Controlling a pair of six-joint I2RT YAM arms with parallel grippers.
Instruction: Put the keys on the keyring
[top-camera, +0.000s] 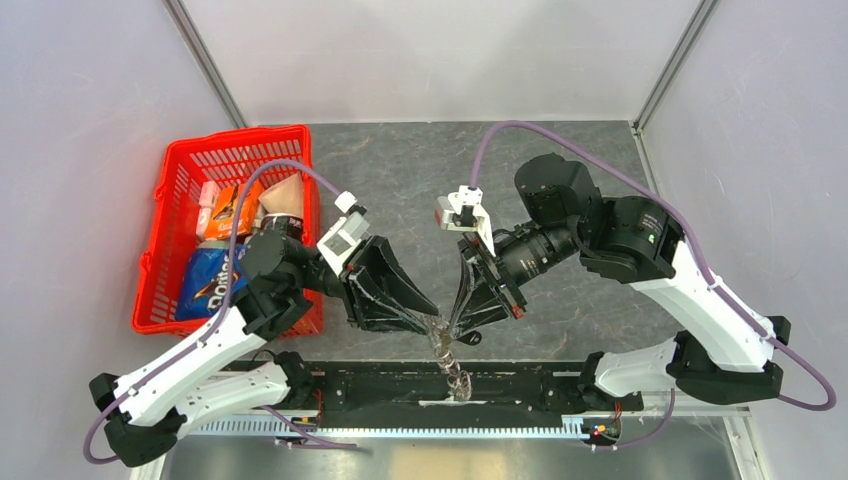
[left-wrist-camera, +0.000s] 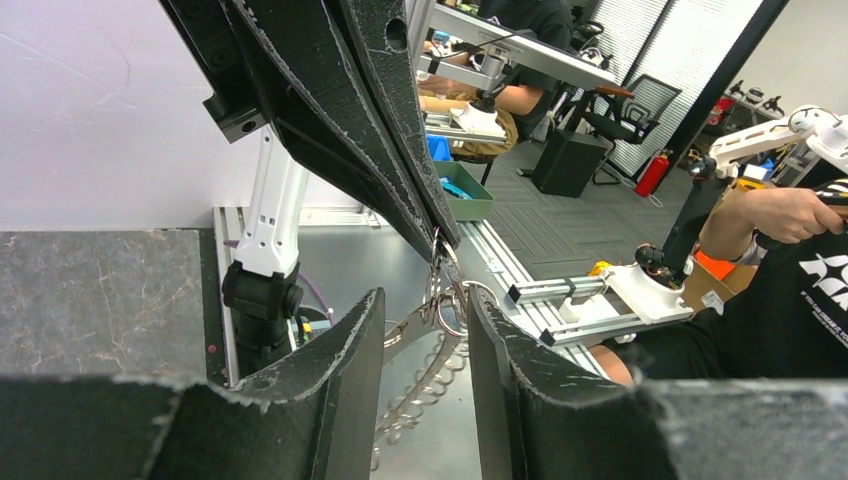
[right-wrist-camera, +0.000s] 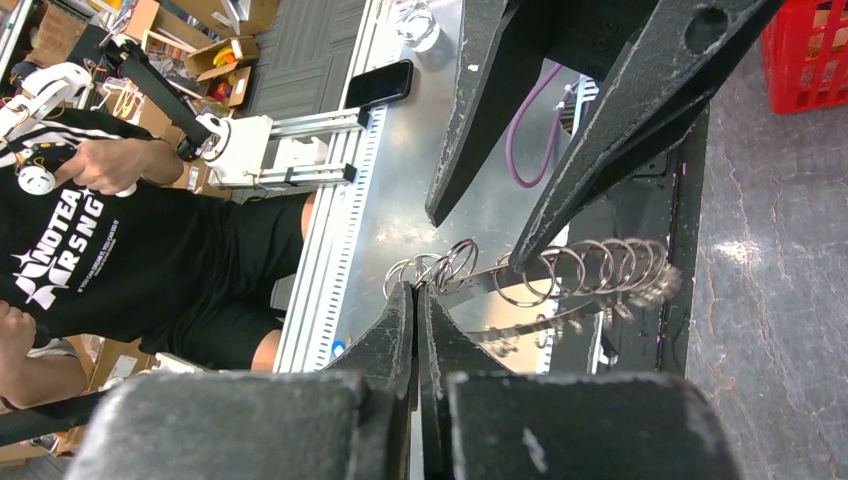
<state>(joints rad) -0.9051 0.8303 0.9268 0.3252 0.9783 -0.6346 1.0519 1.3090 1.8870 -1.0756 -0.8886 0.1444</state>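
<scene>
The keyring (top-camera: 449, 358) is a dangling string of metal rings and small silvery keys, hanging over the table's near edge between both arms. My right gripper (top-camera: 457, 327) is shut on the keyring, pinching one of its top rings (right-wrist-camera: 447, 266) at the fingertips (right-wrist-camera: 417, 292). My left gripper (left-wrist-camera: 427, 312) is open, and the keyring (left-wrist-camera: 449, 310) hangs in the gap between its fingers. In the right wrist view one left finger (right-wrist-camera: 600, 150) reaches a ring with its tip. A black key head shows beside my right gripper's fingertips.
A red basket (top-camera: 180, 170) with snack bags stands at the left of the grey table (top-camera: 400, 170). A black rail (top-camera: 540, 380) runs along the near edge under the keyring. A phone (right-wrist-camera: 380, 82) lies on the metal bench beyond.
</scene>
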